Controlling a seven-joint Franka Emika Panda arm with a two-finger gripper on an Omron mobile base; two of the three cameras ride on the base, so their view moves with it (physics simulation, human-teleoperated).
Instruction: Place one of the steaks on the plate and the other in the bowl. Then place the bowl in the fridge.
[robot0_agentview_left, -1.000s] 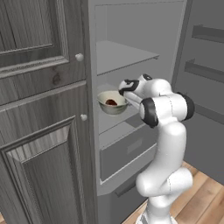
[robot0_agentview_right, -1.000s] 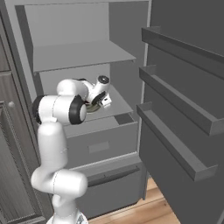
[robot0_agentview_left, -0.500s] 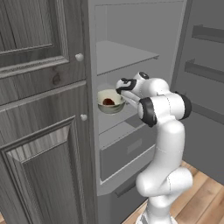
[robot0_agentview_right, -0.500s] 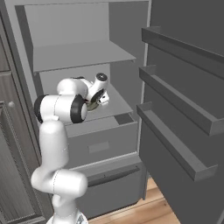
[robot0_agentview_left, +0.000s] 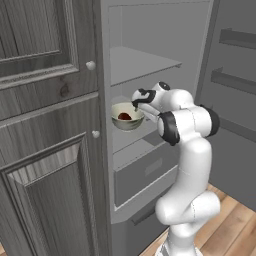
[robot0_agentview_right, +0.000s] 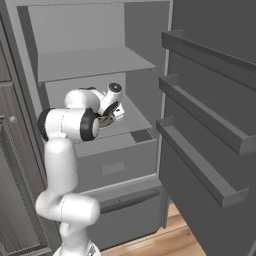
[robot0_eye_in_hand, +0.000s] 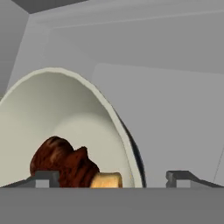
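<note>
The beige bowl sits on the middle shelf inside the open fridge. In it lies the darker brown-red steak with its yellowish spot. My gripper is at the bowl's right rim, open. In the hand view the two fingertips stand wide apart, and the bowl's rim runs between them without touching either. From the right base view the gripper hides most of the bowl. The plate and the other steak are out of view.
Wood-grain cabinet doors stand left of the fridge. The fridge door hangs open on the right with its rails jutting out. A shelf is above the bowl and a drawer below.
The jaws have gone from shut on the bowl's rim to wide open, letting the bowl go. Bowl and arm have hardly moved.
</note>
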